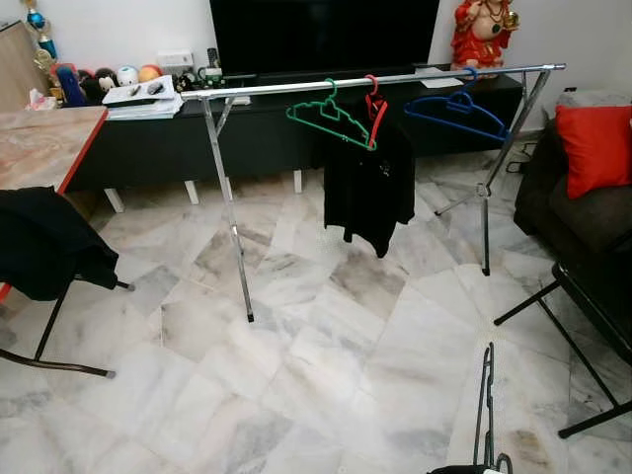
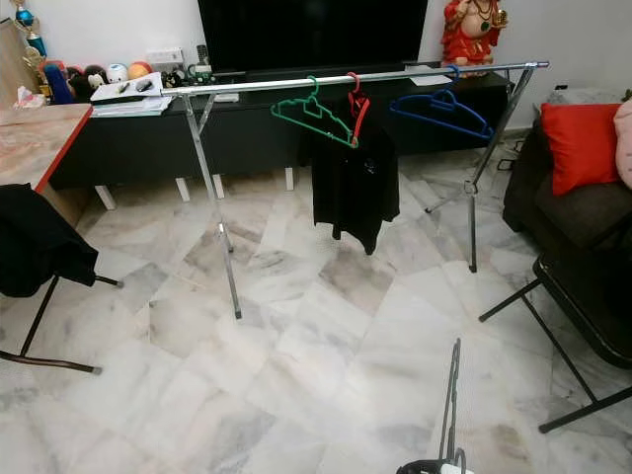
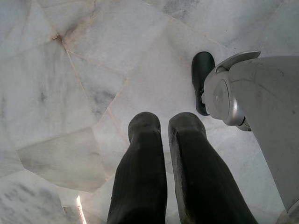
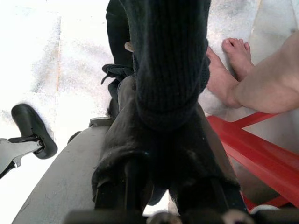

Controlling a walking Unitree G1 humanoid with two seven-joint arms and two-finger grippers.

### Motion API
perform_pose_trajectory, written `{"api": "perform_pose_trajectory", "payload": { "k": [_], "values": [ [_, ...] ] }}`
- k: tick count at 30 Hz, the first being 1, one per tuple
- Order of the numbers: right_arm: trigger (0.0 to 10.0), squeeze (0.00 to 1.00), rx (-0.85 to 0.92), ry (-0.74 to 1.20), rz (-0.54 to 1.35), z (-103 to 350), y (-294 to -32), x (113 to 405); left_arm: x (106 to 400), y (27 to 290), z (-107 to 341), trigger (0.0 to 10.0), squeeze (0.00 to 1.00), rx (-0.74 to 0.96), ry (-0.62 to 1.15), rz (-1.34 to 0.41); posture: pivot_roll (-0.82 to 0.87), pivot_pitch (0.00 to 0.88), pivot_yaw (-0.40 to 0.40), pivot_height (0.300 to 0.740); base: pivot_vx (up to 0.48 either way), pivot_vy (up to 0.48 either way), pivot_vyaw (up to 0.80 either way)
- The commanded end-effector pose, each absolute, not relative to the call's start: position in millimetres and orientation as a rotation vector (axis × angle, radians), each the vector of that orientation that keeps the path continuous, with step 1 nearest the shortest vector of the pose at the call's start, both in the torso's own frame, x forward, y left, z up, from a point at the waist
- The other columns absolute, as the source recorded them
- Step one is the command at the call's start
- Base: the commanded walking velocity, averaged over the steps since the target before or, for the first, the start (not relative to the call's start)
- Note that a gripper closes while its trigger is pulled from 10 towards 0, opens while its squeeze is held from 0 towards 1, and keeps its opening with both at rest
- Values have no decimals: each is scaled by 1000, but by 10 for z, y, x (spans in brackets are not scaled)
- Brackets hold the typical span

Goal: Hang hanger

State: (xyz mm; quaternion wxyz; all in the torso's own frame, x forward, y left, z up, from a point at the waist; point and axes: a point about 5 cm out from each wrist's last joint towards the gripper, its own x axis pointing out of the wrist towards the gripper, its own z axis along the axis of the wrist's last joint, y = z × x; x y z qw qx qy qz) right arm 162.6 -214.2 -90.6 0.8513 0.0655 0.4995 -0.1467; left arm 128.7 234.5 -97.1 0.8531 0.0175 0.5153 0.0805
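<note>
A silver clothes rack (image 1: 296,87) stands across the marble floor. On its rail hang a green hanger (image 1: 326,117), a red hanger (image 1: 375,109) carrying a black shirt (image 1: 370,188), and a blue hanger (image 1: 456,114). Low at the front right, a thin black hanger (image 1: 484,405) stands upright, edge-on, well short of the rail. My right gripper (image 4: 140,42) is shut on it, with dark material bunched around the fingers. My left gripper (image 3: 167,123) hangs over bare floor, fingers together and holding nothing.
A table (image 1: 49,138) and a chair draped in a black garment (image 1: 49,242) stand at the left. A sofa with a red cushion (image 1: 597,148) and a black folding frame (image 1: 583,296) are on the right. A person's bare foot (image 4: 233,60) is near my right arm.
</note>
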Motion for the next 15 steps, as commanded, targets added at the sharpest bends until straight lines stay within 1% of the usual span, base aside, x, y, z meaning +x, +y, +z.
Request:
{"api": "perform_pose_trajectory", "payload": {
  "k": [1, 15],
  "values": [
    [10000, 0, 146, 1059, -313, -923, -2140, 1586, 1250, 2365, -979, 10000, 0, 44, 1096, 176, 23, 55, 13, 740, 0, 0, 0],
    [10000, 0, 150, 1061, -317, -929, -2142, 1570, 1219, 2422, -973, 10000, 0, 37, 1096, 188, 22, 67, 14, 740, 0, 0, 0]
  ]
}}
